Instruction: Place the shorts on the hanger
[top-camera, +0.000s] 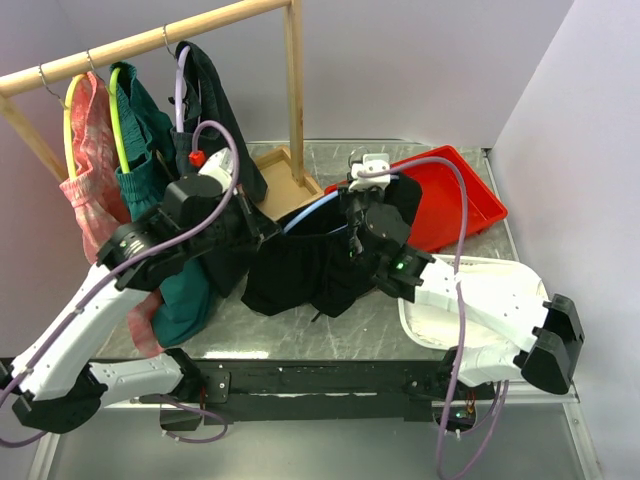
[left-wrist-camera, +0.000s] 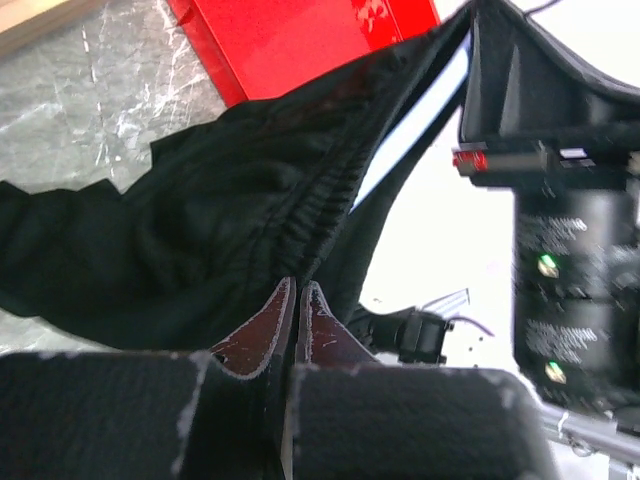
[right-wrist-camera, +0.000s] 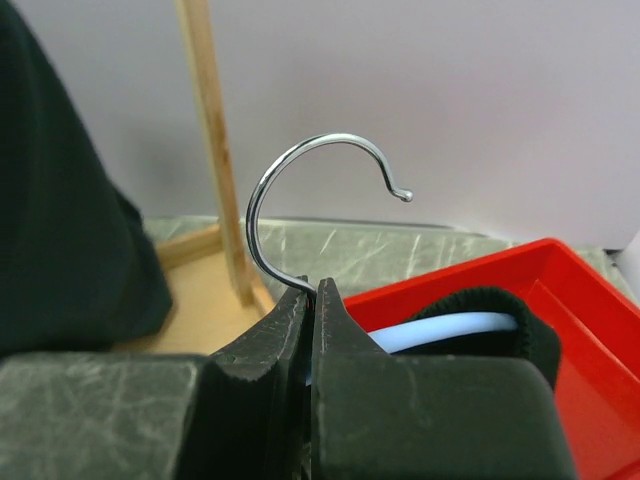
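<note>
Top external view has the shorts (top-camera: 300, 270) bunched in a black heap at the middle of the desk (top-camera: 300, 338). The hanger (top-camera: 308, 213) shows as a pale blue arc along their far side, and its right end is lost in the fabric. The left arm (top-camera: 120, 270) reaches in from the near left corner to the left end of the heap, and the right arm (top-camera: 470, 300) comes from the near right to its far right end. In the left wrist view the left jaws are clenched, pads pressed together, with the gathered waistband running straight into their tips — they appear to pinch its edge. A strip of the blue hanger lies inside the waistband opening just beyond. In the right wrist view the right jaws are clamped on the stem of the metal hook (right-wrist-camera: 300, 190), which stands upright above them with its open end to the right. The blue bar leaves the jaws to the right and passes into a fold of the shorts. A red tray (top-camera: 455, 200) sits at the far right corner, touching the heap, and a white tray (top-camera: 500, 290) lies at the near right corner under the right arm. Along the left edge a wooden rack (top-camera: 140, 40) carries pink checked, green and dark garments on their own hangers.
</note>
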